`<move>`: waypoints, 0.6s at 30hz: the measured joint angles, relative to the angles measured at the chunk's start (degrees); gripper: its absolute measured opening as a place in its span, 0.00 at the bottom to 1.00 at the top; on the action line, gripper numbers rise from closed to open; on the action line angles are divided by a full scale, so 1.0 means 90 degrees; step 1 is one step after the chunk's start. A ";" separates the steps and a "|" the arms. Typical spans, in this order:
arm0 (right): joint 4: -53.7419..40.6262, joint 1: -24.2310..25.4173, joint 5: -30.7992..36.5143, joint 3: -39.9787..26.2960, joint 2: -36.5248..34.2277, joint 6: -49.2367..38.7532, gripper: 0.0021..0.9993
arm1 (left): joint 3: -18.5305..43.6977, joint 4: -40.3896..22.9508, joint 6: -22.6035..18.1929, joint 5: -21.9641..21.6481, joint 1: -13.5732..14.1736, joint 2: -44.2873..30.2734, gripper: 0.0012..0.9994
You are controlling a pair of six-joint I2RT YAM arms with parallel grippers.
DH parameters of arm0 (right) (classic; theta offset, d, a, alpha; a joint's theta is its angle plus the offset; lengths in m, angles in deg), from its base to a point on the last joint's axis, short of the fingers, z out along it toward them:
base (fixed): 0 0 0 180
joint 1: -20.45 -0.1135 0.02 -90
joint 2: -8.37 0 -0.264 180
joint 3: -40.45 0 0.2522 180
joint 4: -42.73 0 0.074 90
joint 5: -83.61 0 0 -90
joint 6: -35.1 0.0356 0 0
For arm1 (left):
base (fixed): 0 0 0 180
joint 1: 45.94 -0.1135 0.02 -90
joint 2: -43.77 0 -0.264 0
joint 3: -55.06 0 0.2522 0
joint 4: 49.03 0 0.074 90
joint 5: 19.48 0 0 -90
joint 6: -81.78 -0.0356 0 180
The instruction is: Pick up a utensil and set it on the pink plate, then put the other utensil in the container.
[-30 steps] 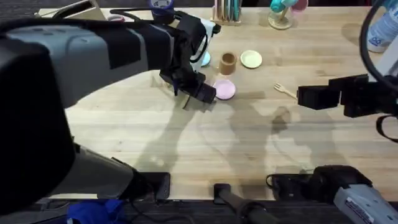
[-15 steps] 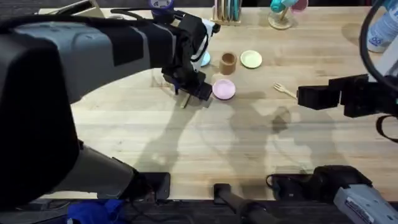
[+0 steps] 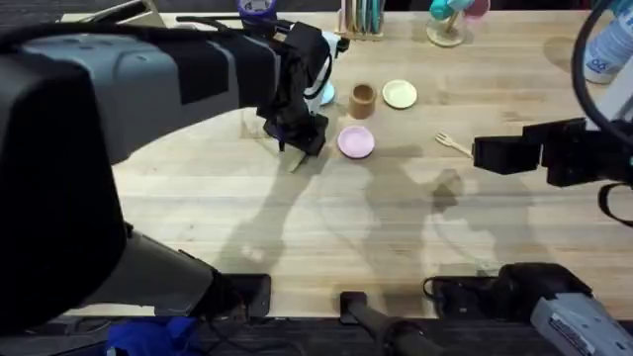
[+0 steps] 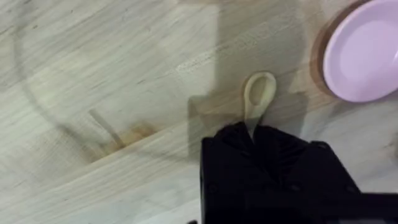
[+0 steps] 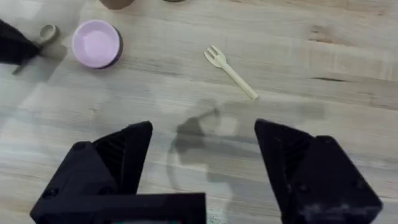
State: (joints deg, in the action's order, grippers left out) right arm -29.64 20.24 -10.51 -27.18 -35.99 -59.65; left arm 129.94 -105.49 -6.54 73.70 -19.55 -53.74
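Note:
My left gripper (image 3: 305,138) is shut on the handle of the pale wooden spoon (image 4: 257,94), low over the table just left of the pink plate (image 3: 356,142). The spoon's oval bowl sticks out past the black fingers, and its handle end (image 3: 295,163) shows below the gripper. In the left wrist view the pink plate (image 4: 367,59) lies close beside the spoon's bowl. The wooden fork (image 3: 453,143) lies flat to the plate's right. My right gripper (image 5: 202,155) hangs open above the table, short of the fork (image 5: 230,71). The brown wooden container (image 3: 362,97) stands behind the pink plate.
A pale yellow plate (image 3: 400,94) sits right of the container, and a light blue plate (image 3: 322,95) peeks out behind my left arm. Cups and holders (image 3: 361,18) line the table's far edge. Bare wood stretches across the near half of the table.
My left gripper has closed on the spoon, without moving from its place. The right arm and the fork have not moved.

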 joint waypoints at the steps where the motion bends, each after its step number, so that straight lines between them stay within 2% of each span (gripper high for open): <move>1: 0.0000 0.0000 0.0000 0.0000 0.0000 0.0000 1.00 | 0.0000 -0.0002 0.0012 0.0000 -0.0002 -0.0002 0.05; 6: 0.0000 0.0000 0.0000 0.0000 0.0000 0.0000 1.00 | 0.0011 -0.0051 0.0034 0.0000 0.0000 -0.0004 0.04; 10: 0.0000 0.0000 0.0000 0.0000 0.0000 0.0000 1.00 | 0.0173 -0.0563 0.0034 -0.0033 -0.0002 -0.0067 0.04; 18: 0.0000 0.0000 0.0000 0.0000 0.0000 0.0000 1.00 | 0.1256 -0.1423 -0.0022 -0.0049 0.0072 -0.0228 0.04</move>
State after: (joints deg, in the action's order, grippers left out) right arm -29.64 20.24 -10.51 -27.18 -35.99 -59.65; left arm 141.25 -118.30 -6.75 73.26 -18.90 -55.79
